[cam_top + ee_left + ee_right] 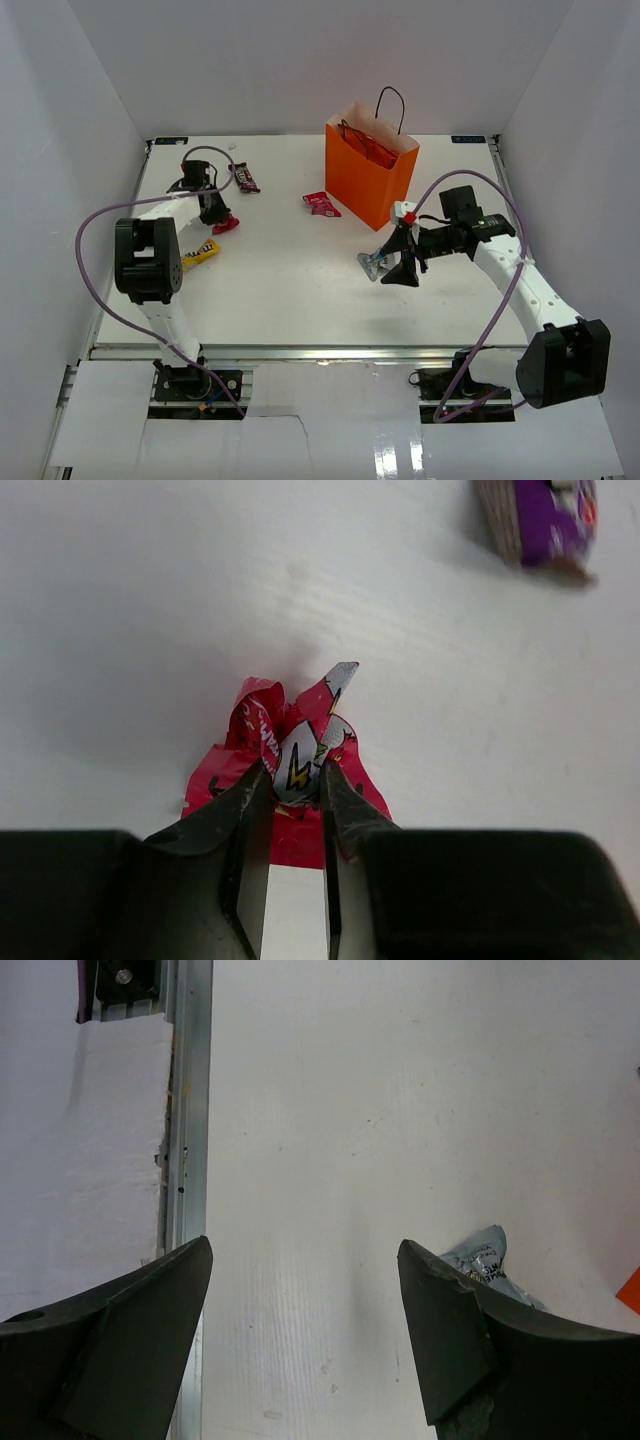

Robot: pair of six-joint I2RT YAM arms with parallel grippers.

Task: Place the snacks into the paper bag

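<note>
Enclosing table point(300, 290) and paper bag point(365, 175) are white walls point(300, 60).

No full word is legible in any view. Red wrapper point(262, 735): a yellow lightning-bolt sign, dark-outlined, on a silver patch, with white lettering on the red foil beside it that is too creased to read. Print is also present, but too small or blurred to read, on the purple packet point(550, 520), the silver-blue wrapper point(488, 1260) and the dark brown candy bar point(244, 178).
</note>
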